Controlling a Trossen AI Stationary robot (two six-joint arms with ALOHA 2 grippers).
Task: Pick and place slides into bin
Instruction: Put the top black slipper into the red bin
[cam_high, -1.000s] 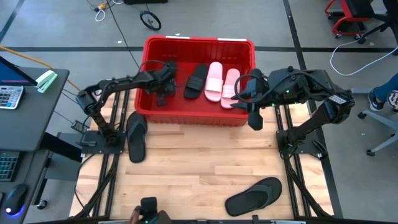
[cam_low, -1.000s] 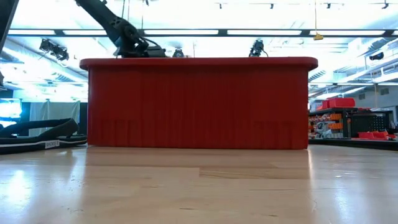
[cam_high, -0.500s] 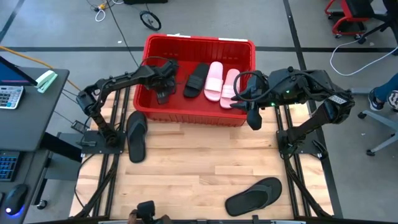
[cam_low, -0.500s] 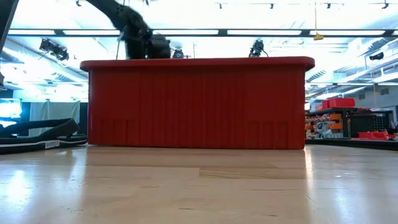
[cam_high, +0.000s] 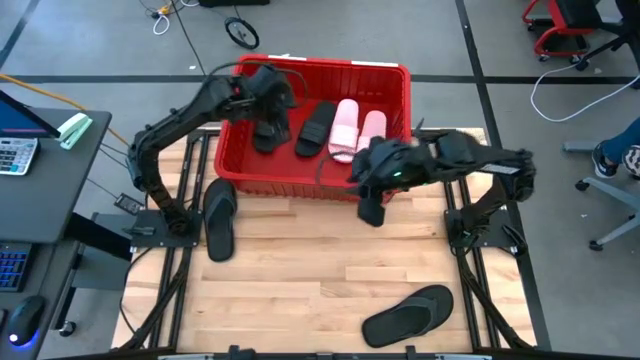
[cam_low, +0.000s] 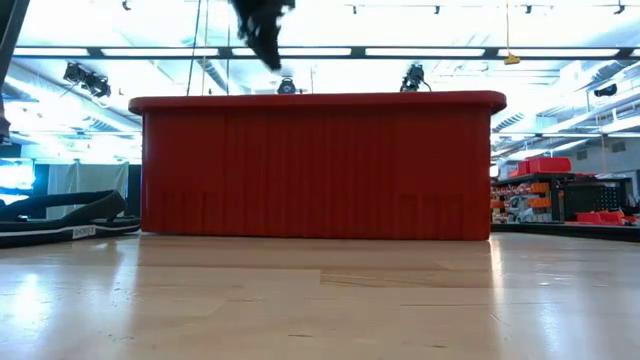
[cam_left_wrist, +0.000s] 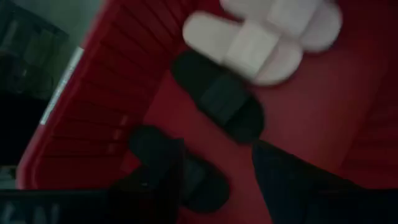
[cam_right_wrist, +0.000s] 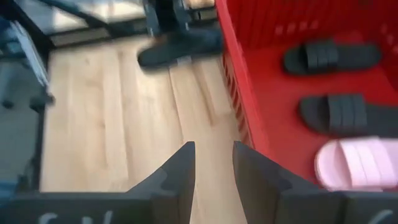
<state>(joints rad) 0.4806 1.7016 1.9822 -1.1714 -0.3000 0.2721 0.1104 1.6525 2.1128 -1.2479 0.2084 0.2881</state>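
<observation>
Right end effector (cam_high: 372, 205): positioned over the tabletop (cam_high: 300, 270) just outside the near wall of the bin (cam_high: 300, 186). In the right wrist view (cam_right_wrist: 211, 177): two dark fingers parted by a narrow gap, nothing between them, bare wood visible through the gap. No contact with any slide.

Left end effector (cam_high: 268, 95): raised above the bin's interior at its left end. In the left wrist view: fingers (cam_left_wrist: 292, 180) seen as dark blurred shapes over the red floor; cannot tell whether parted or closed, or whether anything is held.

Inside the bin, left to right in the high view: one black slide (cam_high: 266, 132) beneath the left end effector, a second black slide (cam_high: 317, 128) lying at a slant, then two pale pink slides (cam_high: 343, 128) (cam_high: 370, 128) side by side and touching.

Outside the bin: a third black slide (cam_high: 219, 220) flat on the tabletop near the bin's front left corner, beside the left arm's base; a fourth black slide (cam_high: 408, 314) well apart, near the front right of the tabletop.

Low view: bin wall (cam_low: 320, 165) fills the centre; one black slide (cam_low: 60, 215) visible at the far left edge.
</observation>
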